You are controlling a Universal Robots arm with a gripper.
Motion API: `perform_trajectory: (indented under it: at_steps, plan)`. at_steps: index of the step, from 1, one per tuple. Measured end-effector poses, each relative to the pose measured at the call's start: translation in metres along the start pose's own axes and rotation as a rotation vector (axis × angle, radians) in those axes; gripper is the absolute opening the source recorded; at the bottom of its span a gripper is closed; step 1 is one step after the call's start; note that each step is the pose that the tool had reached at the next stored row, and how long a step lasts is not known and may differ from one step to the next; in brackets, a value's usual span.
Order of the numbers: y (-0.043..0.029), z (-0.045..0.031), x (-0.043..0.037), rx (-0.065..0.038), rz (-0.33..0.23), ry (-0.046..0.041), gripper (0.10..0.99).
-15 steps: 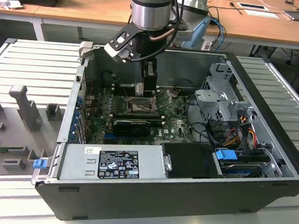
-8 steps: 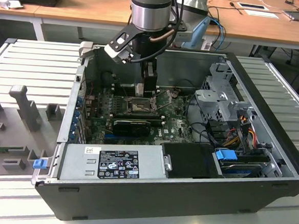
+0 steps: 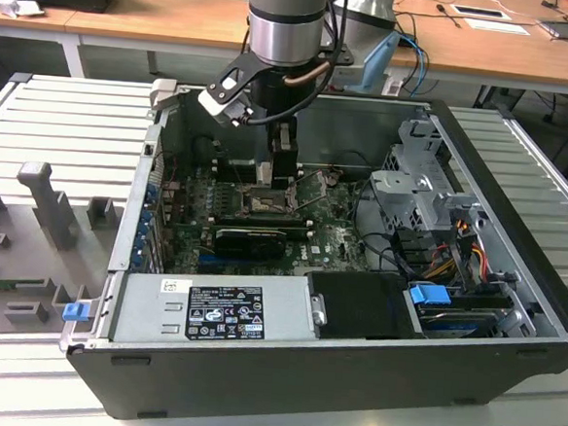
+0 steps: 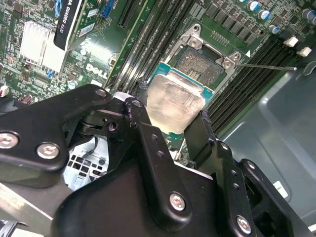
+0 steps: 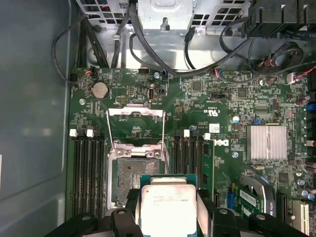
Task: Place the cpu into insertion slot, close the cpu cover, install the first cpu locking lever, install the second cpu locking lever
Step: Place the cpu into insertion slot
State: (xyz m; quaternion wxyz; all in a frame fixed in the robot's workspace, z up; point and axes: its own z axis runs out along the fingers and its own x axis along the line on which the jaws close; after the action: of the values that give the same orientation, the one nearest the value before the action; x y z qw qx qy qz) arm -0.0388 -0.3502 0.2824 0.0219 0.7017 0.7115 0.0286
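Observation:
My gripper (image 3: 280,170) hangs inside the open computer case, shut on the cpu (image 4: 175,101), a flat square chip with a dull silver top. In both wrist views the black fingers (image 5: 126,218) clamp the cpu (image 5: 168,207) by two opposite edges. The chip hovers a little above and to one side of the insertion slot (image 5: 129,174), whose dark pin field (image 4: 200,64) lies uncovered. The cpu cover (image 5: 136,113) is swung open away from the slot. Two thin locking levers (image 5: 108,126) stand released, one of them sticking out sideways (image 4: 266,66).
Long black memory slots (image 5: 89,168) flank the socket on both sides. A black graphics card (image 3: 251,240), a silver heat sink (image 5: 266,143), the power supply (image 3: 214,306) and a metal drive cage (image 3: 422,184) with cables crowd the case. Grey case walls (image 3: 517,220) surround the board.

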Motion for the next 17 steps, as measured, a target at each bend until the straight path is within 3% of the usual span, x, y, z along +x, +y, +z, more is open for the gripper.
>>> perform_trajectory:
  at_steps: [10,17]
  plan:
    - [-0.0003,0.0044,0.0003,0.000,0.014,-0.0009,0.541]
    - [-0.0011,0.0159,0.0010,0.001,0.014,-0.0011,0.541]
